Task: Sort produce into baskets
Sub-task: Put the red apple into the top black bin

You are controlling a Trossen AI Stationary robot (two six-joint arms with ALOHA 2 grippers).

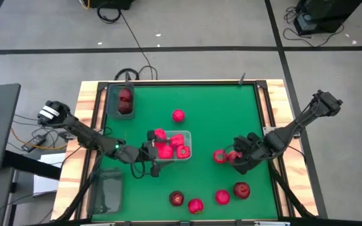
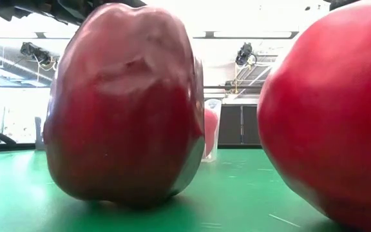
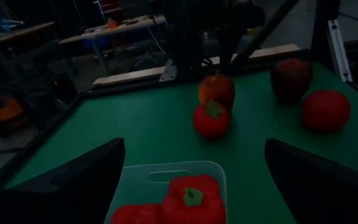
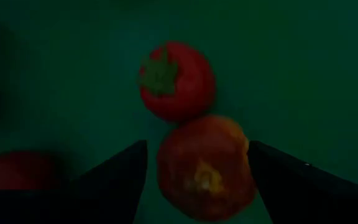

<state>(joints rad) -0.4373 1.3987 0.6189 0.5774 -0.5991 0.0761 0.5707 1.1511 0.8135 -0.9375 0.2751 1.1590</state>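
right gripper: we see its fingers spread wide in the right wrist view, an orange-red apple sitting between them, no finger clamped on it that we can make out.
tomato: round, red, green stalk, touching the apple on its far side from our right wrist.
left gripper: fingers wide apart and holding nothing, poised at the near end of the clear bin in the middle of the green mat.
clear bin contents: bright red peppers lying inside, seen just past our left fingers.
front row: two dark apples and two red round ones near the table's front edge; the low view is filled by one maroon apple and one red fruit.
mid mat: one red round fruit alone behind the clear bin.
far left: grey bin at the back corner with dark red fruit in it.
front left: second grey bin, contents we cannot tell.
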